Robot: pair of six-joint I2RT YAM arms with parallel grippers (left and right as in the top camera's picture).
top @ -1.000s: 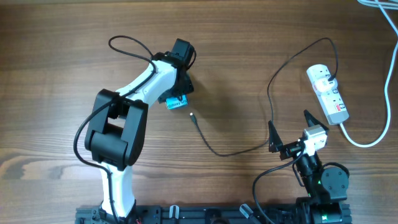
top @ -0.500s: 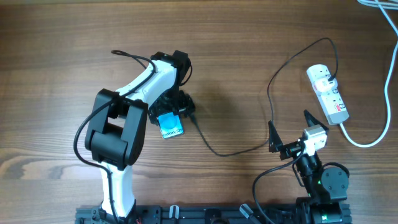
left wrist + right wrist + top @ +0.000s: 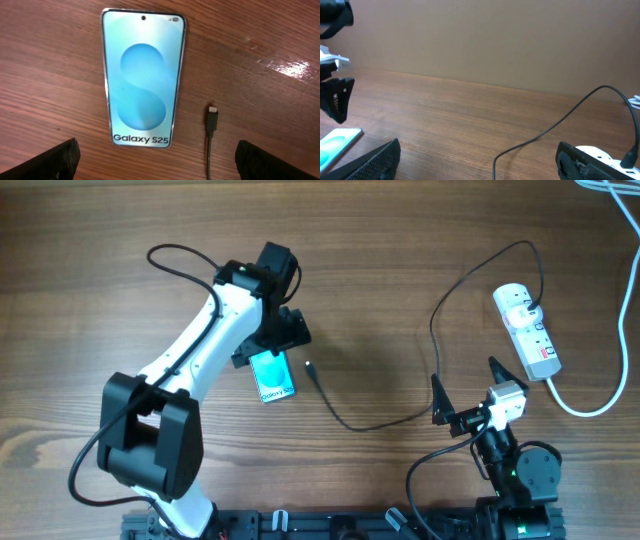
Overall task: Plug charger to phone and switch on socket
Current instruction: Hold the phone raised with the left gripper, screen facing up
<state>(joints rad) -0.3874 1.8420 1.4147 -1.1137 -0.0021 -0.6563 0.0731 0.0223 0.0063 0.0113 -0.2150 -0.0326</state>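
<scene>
The phone (image 3: 273,377) lies flat on the wooden table with its teal screen up, and "Galaxy S25" reads clearly in the left wrist view on the phone (image 3: 142,80). My left gripper (image 3: 272,345) hovers just behind it, open and empty (image 3: 160,162). The charger's black connector tip (image 3: 308,365) rests just right of the phone, apart from it (image 3: 213,117). Its cable (image 3: 437,310) loops right to the white plug seated in the socket (image 3: 528,330). My right gripper (image 3: 465,377) stands open near the front right, raised well above the table.
A thick white cord (image 3: 590,405) leaves the socket and curves toward the right edge. Another white cord (image 3: 610,195) crosses the top right corner. A black arm cable (image 3: 180,255) loops at the back left. Both arm bases stand at the front edge.
The left gripper set the phone down on the table, opened and drew back away from it. The phone now lies free. The right arm has not moved.
</scene>
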